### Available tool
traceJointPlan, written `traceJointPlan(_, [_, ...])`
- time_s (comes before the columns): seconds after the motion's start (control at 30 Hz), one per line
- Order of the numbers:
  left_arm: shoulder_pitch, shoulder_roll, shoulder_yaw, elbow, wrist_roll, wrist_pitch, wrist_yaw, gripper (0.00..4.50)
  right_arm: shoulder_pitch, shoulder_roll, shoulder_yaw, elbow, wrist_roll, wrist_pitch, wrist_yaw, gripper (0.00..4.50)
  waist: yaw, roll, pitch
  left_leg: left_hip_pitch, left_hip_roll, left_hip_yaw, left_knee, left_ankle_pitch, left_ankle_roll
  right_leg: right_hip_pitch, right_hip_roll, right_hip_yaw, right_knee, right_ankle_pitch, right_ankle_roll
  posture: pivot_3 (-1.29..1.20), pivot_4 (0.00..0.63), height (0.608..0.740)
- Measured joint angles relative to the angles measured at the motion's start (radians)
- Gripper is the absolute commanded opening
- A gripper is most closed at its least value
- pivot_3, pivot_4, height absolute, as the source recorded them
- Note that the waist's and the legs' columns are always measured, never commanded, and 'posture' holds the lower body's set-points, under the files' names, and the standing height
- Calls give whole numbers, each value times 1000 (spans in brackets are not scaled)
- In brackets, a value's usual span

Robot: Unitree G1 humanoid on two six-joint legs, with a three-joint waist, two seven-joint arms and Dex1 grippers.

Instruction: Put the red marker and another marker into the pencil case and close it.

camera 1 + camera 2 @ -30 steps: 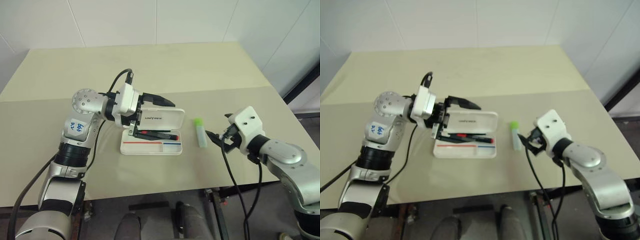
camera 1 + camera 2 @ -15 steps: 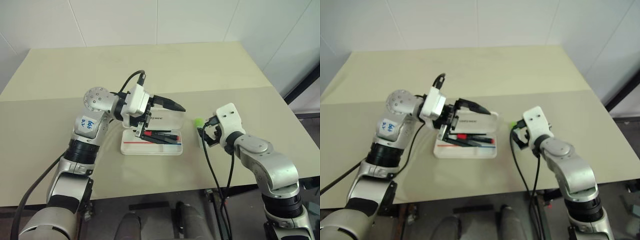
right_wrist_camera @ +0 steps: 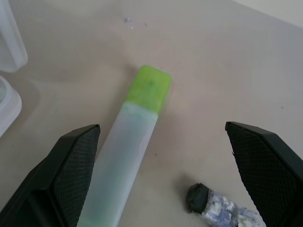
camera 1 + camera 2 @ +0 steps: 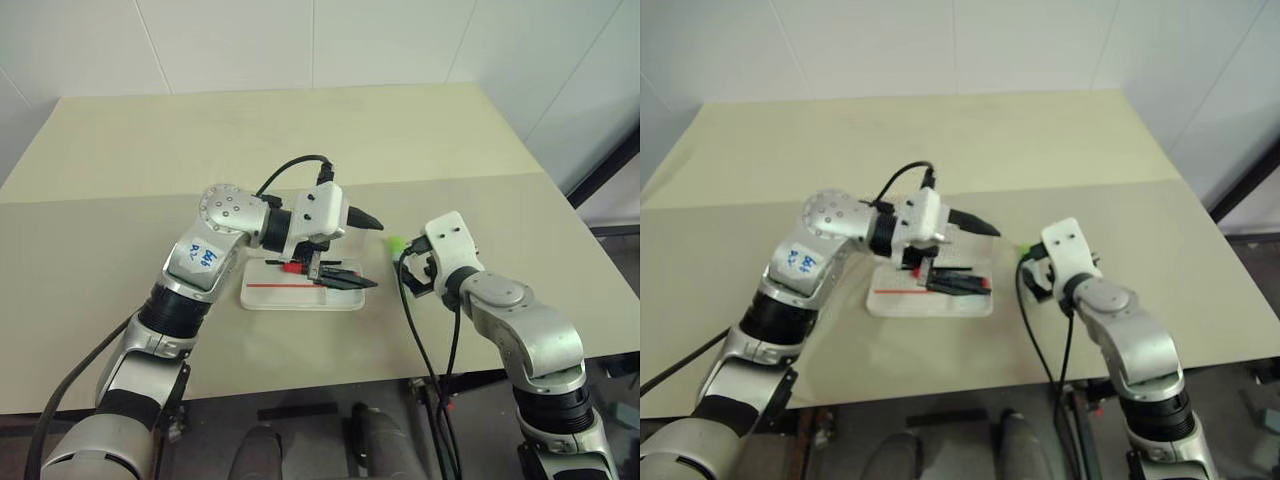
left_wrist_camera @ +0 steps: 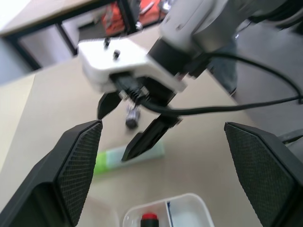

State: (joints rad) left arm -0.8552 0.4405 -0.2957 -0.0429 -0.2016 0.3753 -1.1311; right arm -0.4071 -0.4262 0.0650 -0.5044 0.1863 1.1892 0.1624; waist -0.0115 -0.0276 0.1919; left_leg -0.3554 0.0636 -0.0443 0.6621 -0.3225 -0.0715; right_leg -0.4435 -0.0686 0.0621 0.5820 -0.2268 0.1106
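Observation:
The white pencil case (image 4: 270, 296) lies open in the middle of the table, and its lid is hidden behind my left hand. Inside it lies the red marker (image 4: 292, 267), whose red end also shows in the left wrist view (image 5: 149, 218). My left gripper (image 4: 377, 255) is open above the case, pointing right, with nothing between its fingers. Right of the case lies the other marker (image 3: 135, 146), pale with a green cap (image 4: 397, 243). My right gripper (image 5: 126, 124) is open and low over it, one finger (image 3: 71, 179) on each side.
A small blue-and-white thing with a black end lies on the table beside the green-capped marker. The beige table (image 4: 300, 140) stretches wide behind the case. Its right edge and a dark frame (image 4: 605, 165) are beyond my right arm.
My left gripper swung to the right over the case, and the upright lid went out of sight behind it. My right gripper came in and down onto the green-capped marker.

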Motion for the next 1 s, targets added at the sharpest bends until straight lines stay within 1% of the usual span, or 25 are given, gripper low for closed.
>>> traceJointPlan(0.2, [27,9,-9,-48,18,73,50,4403,2,41,4,-1,-6,30,-17,4500,-16,0,0,0,0,0,0,0,0,0,0,0,0,0,0,0,150,740])
traceJointPlan(0.33, [46,29,-46,-63,56,118,77,4403,0,60,5,-1,-10,44,-25,4500,-19,0,0,0,0,0,0,0,0,0,0,0,0,0,0,0,150,740])
traceJointPlan(0.43, [56,38,-50,-85,61,147,90,4403,-1,69,6,0,-9,54,-25,4500,-19,0,0,0,0,0,0,0,0,0,0,0,0,0,0,0,150,740])
traceJointPlan(0.67, [79,24,-46,-113,59,188,133,4403,-8,90,6,0,-5,55,-16,4500,-18,0,0,0,0,0,0,0,0,0,0,0,0,0,0,0,150,740])
traceJointPlan(0.77, [87,5,-31,-120,50,198,161,4403,-10,102,14,1,-5,55,-7,4500,-18,0,0,0,0,0,0,0,0,0,0,0,0,0,0,0,150,740])
traceJointPlan(1.0, [124,-20,-7,-146,28,226,216,4403,-11,116,36,46,-10,51,-7,4500,-18,0,0,0,0,0,-1,0,0,0,0,0,0,0,0,0,150,740])
